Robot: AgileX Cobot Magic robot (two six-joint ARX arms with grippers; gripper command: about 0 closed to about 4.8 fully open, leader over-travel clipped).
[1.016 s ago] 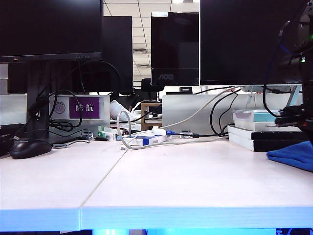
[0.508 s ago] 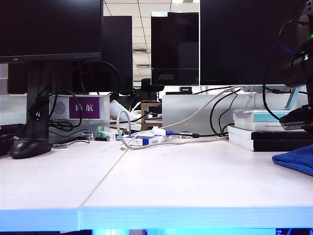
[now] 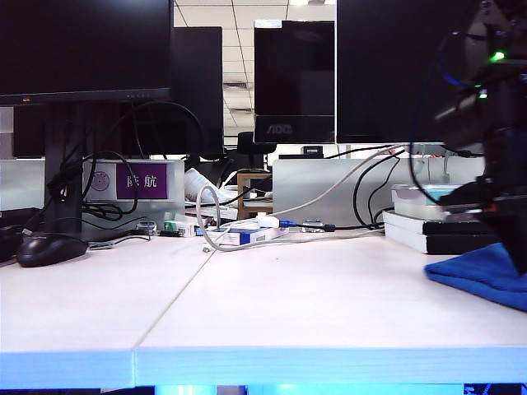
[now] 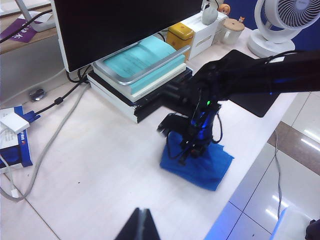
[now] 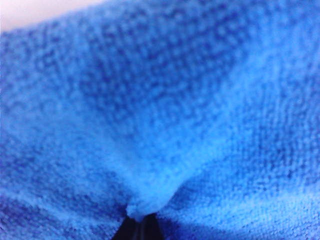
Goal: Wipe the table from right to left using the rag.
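Rag further left across the table — right claw pinched on it, left claw closed, aloft.

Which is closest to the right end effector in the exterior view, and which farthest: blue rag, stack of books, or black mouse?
1. Rag: pinched in the shut right end effector, far right.
2. Stack of books: just behind.
3. Black mouse: far left.

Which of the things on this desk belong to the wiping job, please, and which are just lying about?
Part of the job:
- rag, lying on the table near its right end
- table
- right claw, shut on the rag
- left claw, shut, hanging above the table, holding nothing

Lying about:
- mouse
- stacked books
- monitors
- white cable
- desk fan
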